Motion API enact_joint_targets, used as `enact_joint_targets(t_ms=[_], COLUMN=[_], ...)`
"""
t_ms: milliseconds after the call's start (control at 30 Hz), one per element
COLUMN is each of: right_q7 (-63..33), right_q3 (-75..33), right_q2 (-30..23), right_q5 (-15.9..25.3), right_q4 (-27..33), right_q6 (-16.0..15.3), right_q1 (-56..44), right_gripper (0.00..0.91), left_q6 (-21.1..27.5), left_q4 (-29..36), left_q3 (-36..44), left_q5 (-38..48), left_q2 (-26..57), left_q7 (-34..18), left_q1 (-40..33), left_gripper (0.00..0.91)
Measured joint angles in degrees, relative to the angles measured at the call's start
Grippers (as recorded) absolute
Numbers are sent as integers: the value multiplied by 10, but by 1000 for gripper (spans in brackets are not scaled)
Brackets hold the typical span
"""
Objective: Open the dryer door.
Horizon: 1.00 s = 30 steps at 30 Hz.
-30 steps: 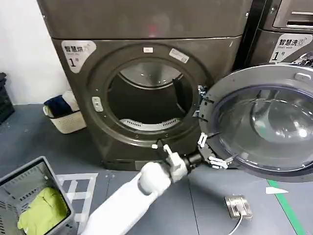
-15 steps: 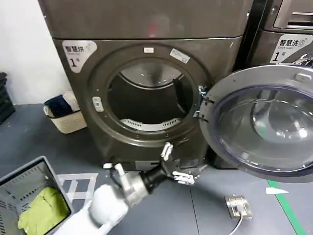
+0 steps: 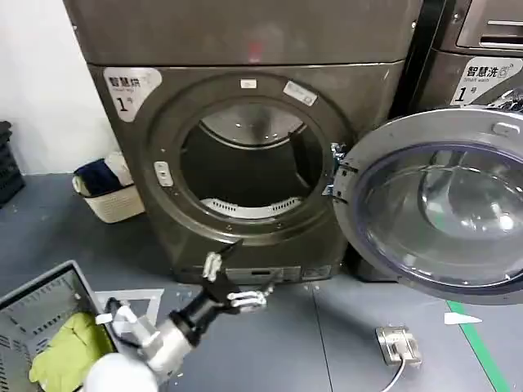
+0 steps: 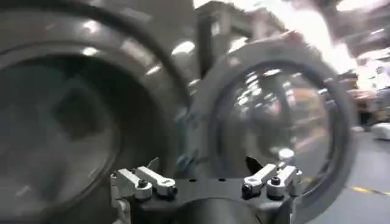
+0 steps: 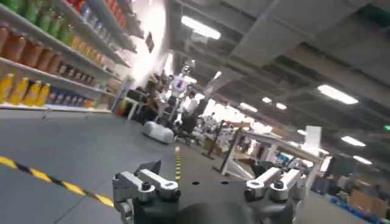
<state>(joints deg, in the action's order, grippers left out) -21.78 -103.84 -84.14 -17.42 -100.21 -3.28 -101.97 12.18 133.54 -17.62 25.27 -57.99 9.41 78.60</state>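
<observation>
The dryer door (image 3: 437, 204) stood wide open at three o'clock; the left gripper (image 3: 234, 287), jaws spread and empty, should retreat clear of it.

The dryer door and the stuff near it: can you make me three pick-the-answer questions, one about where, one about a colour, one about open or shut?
1. Where is the left hand?
A. Inside the drum
B. Low, in front of the dryer, apart from the door
C. Holding the door's ring

2. What colour is the cloth in the grey basket?
A. Yellow-green
B. Red
C. Black

3. How is the dryer door?
A. Shut tight
C. Taken off and lying flat
B. Swung wide open on the right

Answers: 1 B, the hand hangs below the round opening, touching nothing. 2 A, the cloth is bright yellow-green. 3 B, the drum shows and the door stands beside it.
</observation>
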Motion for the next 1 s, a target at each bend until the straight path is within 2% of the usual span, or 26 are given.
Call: enact_joint_targets(t_ms=[167, 367, 600, 767, 1000], right_q7=[13, 23, 31, 32, 32], right_q3=[17, 40, 70, 88, 109], right_q2=[6, 16, 27, 34, 38], right_q5=[-21, -25, -25, -24, -24], right_q4=[-9, -10, -10, -9, -6], right_q6=[-14, -16, -20, -20, -19], right_q1=[4, 12, 22, 24, 27], right_gripper=[907, 907, 907, 907, 907], left_q6=[58, 163, 289, 301, 301], left_q4=[33, 73, 91, 89, 69], left_q3=[-90, -204, -308, -370, -439], left_q5=[53, 151, 251, 345, 527], left_q2=[-4, -11, -4, 9, 37], left_q7=[-50, -152, -282, -358, -473], left_q1=[59, 107, 128, 147, 183], left_gripper=[907, 907, 907, 907, 907])
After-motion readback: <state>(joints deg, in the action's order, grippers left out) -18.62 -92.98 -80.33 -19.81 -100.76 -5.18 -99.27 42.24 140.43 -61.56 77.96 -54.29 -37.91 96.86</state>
